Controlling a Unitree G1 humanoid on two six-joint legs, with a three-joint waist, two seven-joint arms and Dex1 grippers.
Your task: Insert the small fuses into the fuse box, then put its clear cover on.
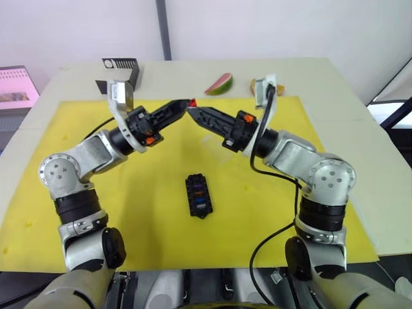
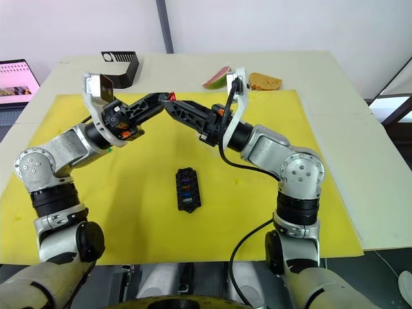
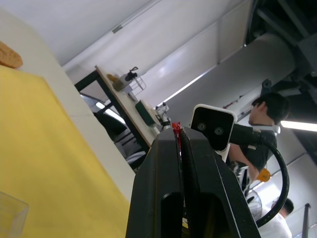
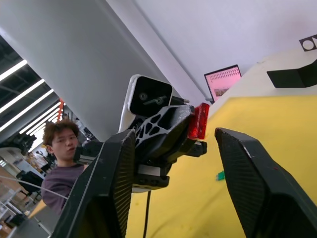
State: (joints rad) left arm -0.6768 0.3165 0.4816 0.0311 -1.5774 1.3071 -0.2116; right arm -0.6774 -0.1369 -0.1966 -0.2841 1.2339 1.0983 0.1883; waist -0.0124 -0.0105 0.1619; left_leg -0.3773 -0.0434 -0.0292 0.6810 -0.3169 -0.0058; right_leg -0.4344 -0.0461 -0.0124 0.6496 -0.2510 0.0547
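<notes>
Head views: the left gripper (image 1: 187, 107) and the right gripper (image 1: 191, 113) meet tip to tip above the far half of the yellow mat (image 1: 77, 193) that covers the tabletop. The left gripper is clenched on a small red plastic fuse (image 1: 192, 102). The black rectangular fuse box (image 1: 199, 195) lies flat near the middle of the mat, well apart from both grippers, with purple and blue fuses already seated in it. Near the far left corner of the tabletop stands a larger open black bracket-like piece with a slotted part (image 1: 120, 66); a watermelon-slice toy (image 1: 219, 84) and a brown bread-like piece (image 2: 264, 81) lie along the far edge.

Left wrist view: the black fingers are pressed together with the red fuse pinched at their tips. A clear plastic piece (image 3: 11, 212) lies on the mat; it may be the cover.

Right wrist view: the right fingers (image 4: 106, 183) are closing, still partly apart, with the fuse between them but untouched. A person stands in the background.

Procedure: this appears to be a hand-over. Close the right fingers squarely on the fuse body before the left releases. Nothing obstructs the path down to the fuse box.
</notes>
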